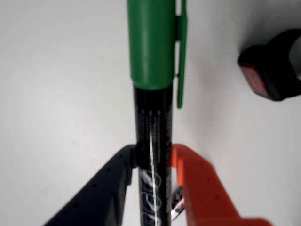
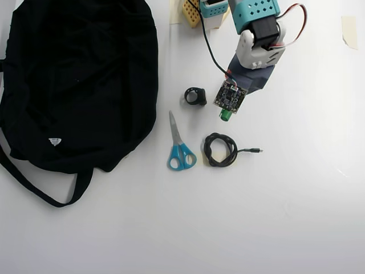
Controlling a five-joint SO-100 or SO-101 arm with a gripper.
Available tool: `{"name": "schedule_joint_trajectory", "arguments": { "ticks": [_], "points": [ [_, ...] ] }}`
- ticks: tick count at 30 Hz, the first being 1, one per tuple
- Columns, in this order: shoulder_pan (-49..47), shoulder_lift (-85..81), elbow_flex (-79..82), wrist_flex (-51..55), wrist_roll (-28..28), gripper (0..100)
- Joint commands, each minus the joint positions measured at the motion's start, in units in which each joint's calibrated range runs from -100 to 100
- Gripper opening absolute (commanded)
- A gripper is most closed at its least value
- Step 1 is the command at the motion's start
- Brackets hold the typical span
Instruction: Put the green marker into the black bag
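Observation:
The green marker [image 1: 152, 70] fills the middle of the wrist view, its black barrel clamped between a dark finger [image 1: 110, 181] and an orange finger [image 1: 200, 183]. My gripper [image 1: 153, 157] is shut on the barrel, and the green cap points away from it toward the white table. From overhead only the green cap [image 2: 226, 116] pokes out below the wrist's camera board [image 2: 230, 95]; the fingers are hidden under it. The black bag [image 2: 80, 80] lies at the far left, well apart from the gripper, with a white tag [image 2: 55, 141] and a strap [image 2: 40, 188].
A small black ring-shaped object [image 2: 195, 96] [image 1: 273, 66] lies just left of the gripper. Blue-handled scissors [image 2: 179, 148] and a coiled black cable [image 2: 221, 149] lie below it. The arm's base [image 2: 256, 17] and a yellow board [image 2: 191, 11] are at the top edge.

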Motion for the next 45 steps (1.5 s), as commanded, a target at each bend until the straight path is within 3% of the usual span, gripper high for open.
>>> {"name": "schedule_joint_trajectory", "arguments": {
  "ticks": [1,19,38,45],
  "points": [
    [-0.51,-4.02,-0.62,1.99,1.2,2],
    [8.39,-5.52,2.26,6.04,17.2,2],
    [20.96,-14.98,-0.17,9.83,17.83,2],
    [34.2,-14.98,-3.58,9.83,17.88,2]
  ]
}}
